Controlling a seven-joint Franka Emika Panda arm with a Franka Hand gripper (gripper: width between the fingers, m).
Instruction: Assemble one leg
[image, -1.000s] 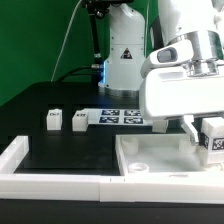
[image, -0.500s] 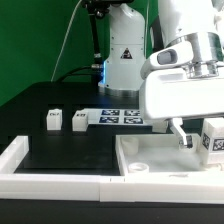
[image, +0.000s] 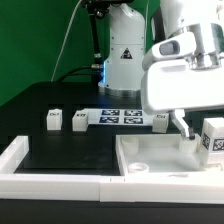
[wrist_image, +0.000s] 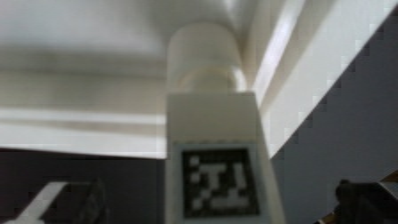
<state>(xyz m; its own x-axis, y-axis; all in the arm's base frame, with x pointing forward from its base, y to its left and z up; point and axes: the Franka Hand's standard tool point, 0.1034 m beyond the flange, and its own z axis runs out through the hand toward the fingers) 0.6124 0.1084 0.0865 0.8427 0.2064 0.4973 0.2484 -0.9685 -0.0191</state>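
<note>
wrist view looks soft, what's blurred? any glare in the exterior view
Wrist view: the leg and its tag are blurred, background washed-out white. Exterior view: fairly sharp, but glare washes out the white gripper housing, plus a blue glow at the arm base.

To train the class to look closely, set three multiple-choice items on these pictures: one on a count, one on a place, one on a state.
1. How many legs sit on the table to the exterior view's left of the marker board?
A one
B two
C four

2. Where does the leg at the exterior view's right stand?
A on the panel
B on the marker board
C on the table

3. The claw is:
A open and empty
B shut on a leg
C shut on the panel

Key:
1 B, two white blocks sit there.
2 A, it rises from the panel's corner.
3 A, the wrist view shows it spread clear of the leg.
</note>
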